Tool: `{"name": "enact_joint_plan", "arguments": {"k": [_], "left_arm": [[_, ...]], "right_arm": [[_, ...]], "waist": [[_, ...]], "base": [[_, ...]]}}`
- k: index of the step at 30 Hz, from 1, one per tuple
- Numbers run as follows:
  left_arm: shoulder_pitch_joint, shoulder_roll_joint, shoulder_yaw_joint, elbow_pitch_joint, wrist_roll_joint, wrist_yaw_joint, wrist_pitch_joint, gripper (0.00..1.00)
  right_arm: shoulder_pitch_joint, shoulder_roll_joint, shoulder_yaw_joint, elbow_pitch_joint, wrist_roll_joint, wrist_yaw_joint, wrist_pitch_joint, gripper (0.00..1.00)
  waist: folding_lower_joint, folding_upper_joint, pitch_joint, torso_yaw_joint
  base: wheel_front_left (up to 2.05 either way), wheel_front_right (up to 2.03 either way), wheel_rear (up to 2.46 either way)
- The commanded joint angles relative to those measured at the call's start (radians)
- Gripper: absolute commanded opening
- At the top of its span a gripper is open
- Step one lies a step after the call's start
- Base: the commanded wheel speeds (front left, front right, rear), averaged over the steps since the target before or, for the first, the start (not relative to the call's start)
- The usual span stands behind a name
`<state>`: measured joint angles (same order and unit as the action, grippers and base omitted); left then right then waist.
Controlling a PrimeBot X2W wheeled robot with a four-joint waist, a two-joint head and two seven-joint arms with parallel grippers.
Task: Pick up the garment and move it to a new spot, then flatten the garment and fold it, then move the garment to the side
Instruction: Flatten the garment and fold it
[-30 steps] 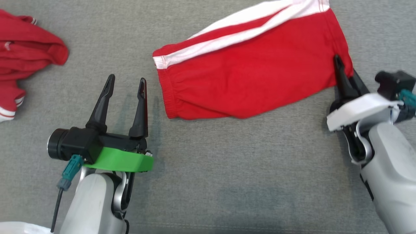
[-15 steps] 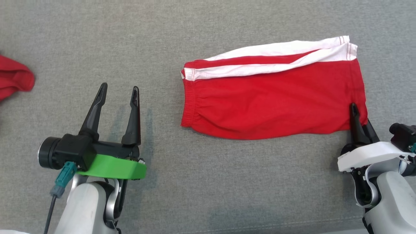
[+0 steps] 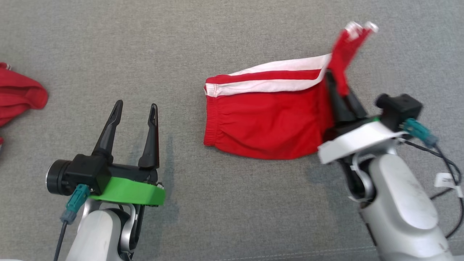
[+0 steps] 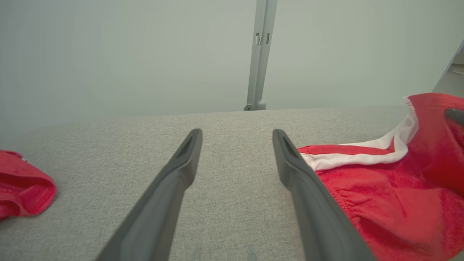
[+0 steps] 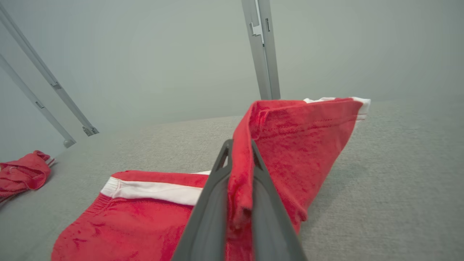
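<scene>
Head view: right claw [image 3: 338, 85] clamps garment [image 3: 268, 123] at raised edge.

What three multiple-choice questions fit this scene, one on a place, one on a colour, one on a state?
1. What colour are the stripes on the red shorts? A: blue. B: black. C: white.
2. How is the right gripper? A: shut on the shorts' leg hem. B: open, hovering. C: shut, empty.
3. Where in the head view lies the crumpled red garment? A: under the shorts. B: far left edge. C: beside the right gripper.
Answers: C, white bands run along the far edge; A, cloth is pinched between its fingers and raised; B, it sits beyond the open left gripper.
</scene>
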<state>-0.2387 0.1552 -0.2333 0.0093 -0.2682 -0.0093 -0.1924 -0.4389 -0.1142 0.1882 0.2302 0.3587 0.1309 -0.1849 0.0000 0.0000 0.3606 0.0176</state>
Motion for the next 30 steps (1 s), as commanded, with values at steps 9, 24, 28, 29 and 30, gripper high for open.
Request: {"name": "enact_joint_plan", "arguments": {"k": [9, 24, 28, 29, 30], "left_arm": [[-0.005, -0.011, -0.015, 0.016, -0.017, 0.001, -0.013, 1.0], [-0.018, -0.022, -0.017, 0.053, -0.027, 0.009, -0.039, 1.0], [-0.016, -0.013, -0.009, 0.052, -0.029, 0.016, -0.041, 1.0], [-0.015, -0.009, -0.005, 0.052, -0.029, 0.02, -0.042, 1.0], [-0.013, -0.005, -0.001, 0.051, -0.027, 0.021, -0.044, 1.0]], "right_arm": [[-0.089, 0.06, 0.336, 0.018, 0.081, 0.0, 0.035, 0.0], [-0.14, 0.062, 0.485, 0.167, 0.158, 0.0, -0.051, 1.0], [-0.121, 0.06, 0.437, 0.108, 0.121, 0.0, -0.072, 1.0], [-0.111, 0.06, 0.409, 0.093, 0.102, 0.0, -0.074, 1.0], [-0.099, 0.06, 0.377, 0.076, 0.083, 0.0, -0.076, 1.0]], "waist": [[0.0, 0.0, -0.001, 0.069], [0.0, 0.0, 0.009, 0.083], [0.0, 0.0, -0.009, 0.064], [0.0, 0.0, -0.014, 0.059], [0.0, 0.0, -0.019, 0.053]], "base": [[0.0, 0.0, 0.0], [0.0, 0.0, 0.0], [0.0, 0.0, 0.0], [0.0, 0.0, 0.0], [0.0, 0.0, 0.0]]}}
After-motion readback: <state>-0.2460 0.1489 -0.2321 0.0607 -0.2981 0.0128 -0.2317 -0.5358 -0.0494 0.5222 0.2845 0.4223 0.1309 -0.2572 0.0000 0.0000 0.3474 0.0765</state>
